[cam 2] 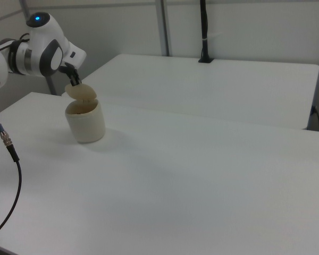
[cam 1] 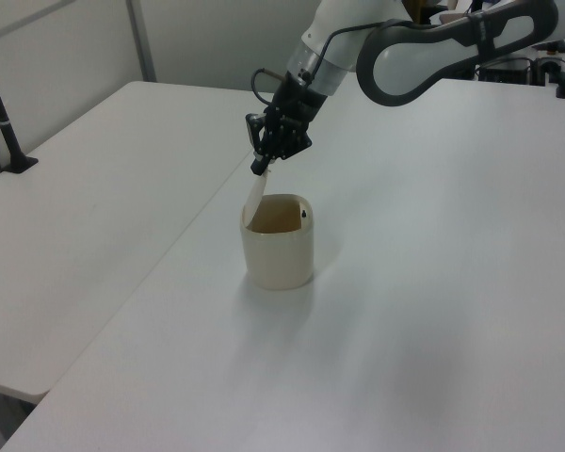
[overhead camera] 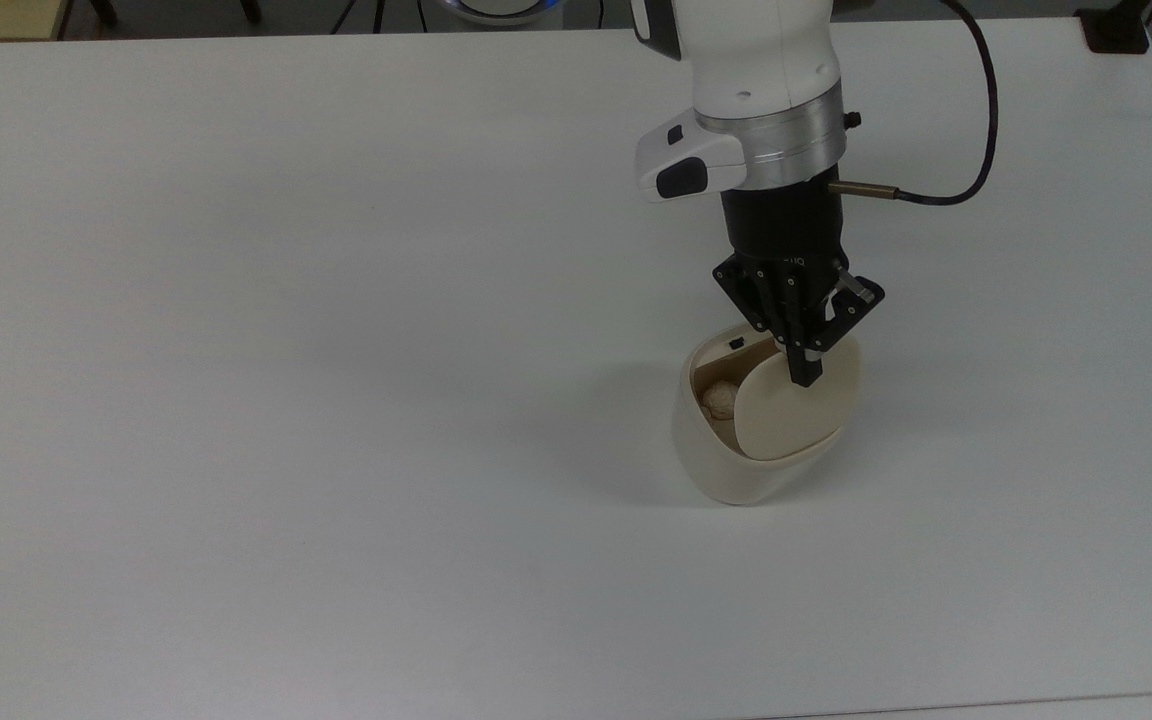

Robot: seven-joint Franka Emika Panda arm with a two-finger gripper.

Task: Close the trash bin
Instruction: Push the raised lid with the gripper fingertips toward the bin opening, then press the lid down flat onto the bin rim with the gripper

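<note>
The cream-white trash bin (overhead camera: 726,470) stands on the white table (overhead camera: 336,350), right of centre in the top view. Its hinged lid (overhead camera: 791,415) is partly raised and leans over the opening. My gripper (overhead camera: 804,375) is shut, and its joined tips rest against the lid's outer face near the free edge. A crumpled pale wad (overhead camera: 719,398) lies inside. In the left view the lid (cam 1: 255,200) slants up from the bin (cam 1: 278,254) to my gripper (cam 1: 260,168). In the right view my gripper (cam 2: 73,81) sits on the lid (cam 2: 81,92) above the bin (cam 2: 86,125).
A black cable (overhead camera: 976,150) loops off my wrist to the top view's right. A second white table (cam 1: 94,188) adjoins on the left view's left, with a black post (cam 1: 5,122) clamped to it. The same black post (cam 2: 203,32) rises at the back of the right view.
</note>
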